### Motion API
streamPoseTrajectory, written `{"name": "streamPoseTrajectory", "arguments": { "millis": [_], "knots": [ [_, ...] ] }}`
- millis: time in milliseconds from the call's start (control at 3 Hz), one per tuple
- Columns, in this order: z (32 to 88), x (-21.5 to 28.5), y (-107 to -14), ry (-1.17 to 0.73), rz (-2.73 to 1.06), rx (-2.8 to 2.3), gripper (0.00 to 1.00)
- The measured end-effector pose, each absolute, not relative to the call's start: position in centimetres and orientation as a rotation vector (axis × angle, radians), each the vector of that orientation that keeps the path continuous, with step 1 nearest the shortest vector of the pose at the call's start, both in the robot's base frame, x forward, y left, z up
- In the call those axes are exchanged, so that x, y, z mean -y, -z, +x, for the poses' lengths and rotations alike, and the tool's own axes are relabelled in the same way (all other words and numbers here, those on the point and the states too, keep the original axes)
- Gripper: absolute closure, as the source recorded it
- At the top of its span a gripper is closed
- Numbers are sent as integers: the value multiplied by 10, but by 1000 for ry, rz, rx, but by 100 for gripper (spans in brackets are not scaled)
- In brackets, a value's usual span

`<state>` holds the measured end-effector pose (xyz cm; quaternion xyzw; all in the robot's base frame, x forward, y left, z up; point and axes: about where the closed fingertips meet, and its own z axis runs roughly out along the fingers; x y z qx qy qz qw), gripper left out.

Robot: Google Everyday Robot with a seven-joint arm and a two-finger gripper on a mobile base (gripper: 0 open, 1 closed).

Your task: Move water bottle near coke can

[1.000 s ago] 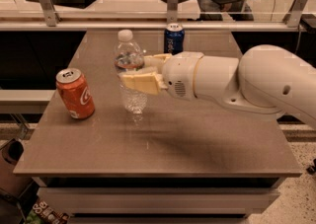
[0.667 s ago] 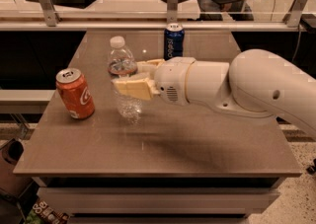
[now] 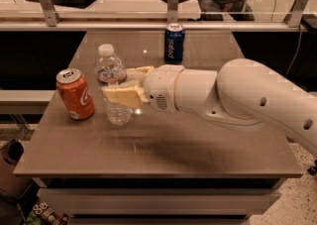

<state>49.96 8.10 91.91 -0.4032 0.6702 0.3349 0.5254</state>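
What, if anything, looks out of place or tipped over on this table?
Nothing stands out. The hand, mid-table, grips the water bottle roughly upright beside the coke can; that and the Pepsi can behind stand upright.

colours on the brown-grey tabletop
the clear ribbed plastic water bottle has a white cap and a reddish label band. the cream-yellow two-finger gripper sits at the bottle's middle, its pale fingers clasped around it, on a glossy white robot arm. close beside the bottle, the orange-red coke can has white script and a silver top. towards the far edge, the dark blue soda can has white lettering and a silver rim. the flat table is plain, slightly glossy brown-grey.
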Motion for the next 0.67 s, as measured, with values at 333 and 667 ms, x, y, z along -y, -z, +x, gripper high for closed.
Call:
{"name": "streamPoseTrajectory", "arguments": {
  "millis": [333,667],
  "knots": [
    [497,-90,-915,-828,-966,-1589,100],
    [495,-97,-911,-847,-976,-1579,100]
  ]
}}
